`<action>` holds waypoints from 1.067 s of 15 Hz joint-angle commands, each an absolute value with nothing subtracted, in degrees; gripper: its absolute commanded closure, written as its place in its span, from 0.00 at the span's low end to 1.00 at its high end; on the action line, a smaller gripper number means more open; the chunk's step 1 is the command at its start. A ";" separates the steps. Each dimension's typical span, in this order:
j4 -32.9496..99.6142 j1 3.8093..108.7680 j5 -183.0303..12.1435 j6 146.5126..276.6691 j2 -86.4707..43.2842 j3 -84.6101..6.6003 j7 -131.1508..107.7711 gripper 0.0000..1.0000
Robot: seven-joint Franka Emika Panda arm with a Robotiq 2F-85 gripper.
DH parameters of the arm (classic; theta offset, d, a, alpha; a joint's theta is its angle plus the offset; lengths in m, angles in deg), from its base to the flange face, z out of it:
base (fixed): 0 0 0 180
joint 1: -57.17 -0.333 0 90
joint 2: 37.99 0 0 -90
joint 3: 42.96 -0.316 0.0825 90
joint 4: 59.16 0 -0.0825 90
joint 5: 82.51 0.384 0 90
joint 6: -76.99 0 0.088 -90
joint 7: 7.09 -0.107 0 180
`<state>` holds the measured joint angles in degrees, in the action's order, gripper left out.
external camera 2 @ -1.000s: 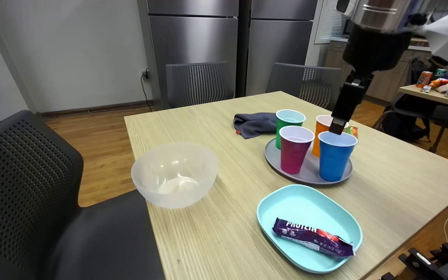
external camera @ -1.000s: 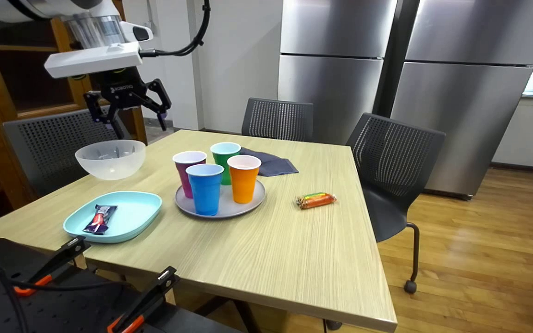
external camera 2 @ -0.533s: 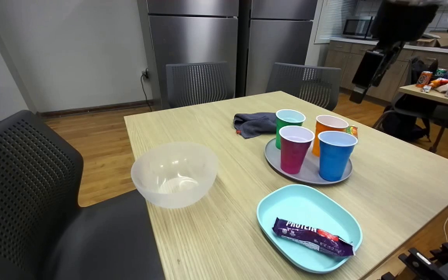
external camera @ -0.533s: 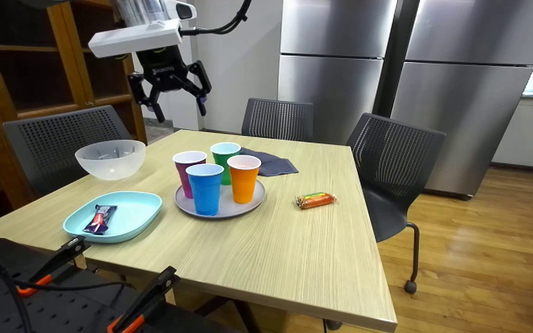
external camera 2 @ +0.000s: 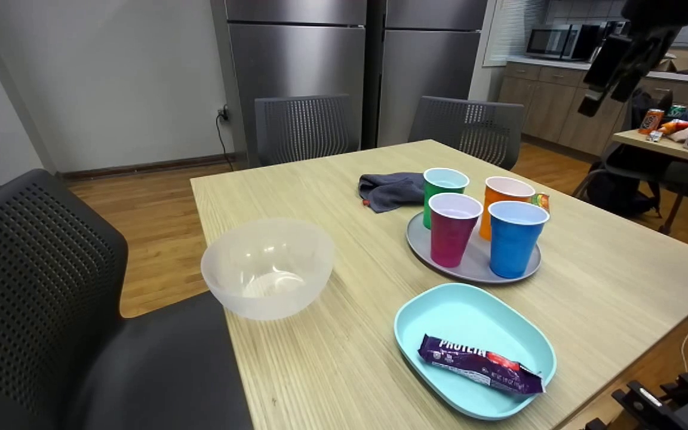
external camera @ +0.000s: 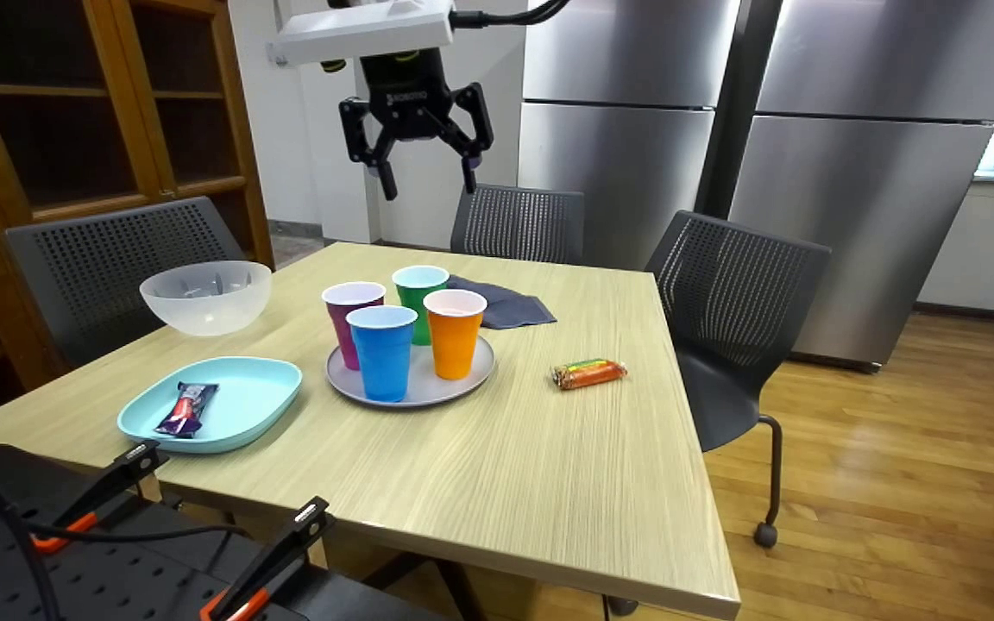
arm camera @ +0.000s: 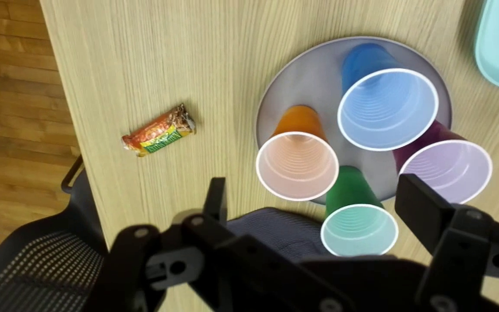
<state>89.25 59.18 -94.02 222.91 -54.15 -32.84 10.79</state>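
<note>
In the upper middle of an exterior view hung the gripper (external camera: 430, 191), its fingers (external camera: 469, 178) spread wide apart above the table (external camera: 566, 483). Near the middle of that frame, upright on a round grey plate (external camera: 421, 385), stood the blue cup (external camera: 383, 358) lowest, the orange cup (external camera: 454, 341) to its right, the purple cup (external camera: 342, 323) at left and the green cup (external camera: 418, 298) at the top. Each was bright outside, with a pale rim and inside. The blue cup partly hid the purple one there; in the wrist view, the green rim showed between the fingers. Above the orange cup lay a dark cloth (external camera: 510, 309); farther right, a wrapped snack (external camera: 589, 373). At lower left, a turquoise tray (external camera: 255, 398) held a purple bar (external camera: 187, 410), with a frosted bowl (external camera: 208, 309) above it in the frame.
</note>
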 commanded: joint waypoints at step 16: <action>48.08 69.72 -75.01 212.06 -15.61 -32.60 14.40 0.00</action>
<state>56.81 66.13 -76.78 216.41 -21.93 -29.82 14.39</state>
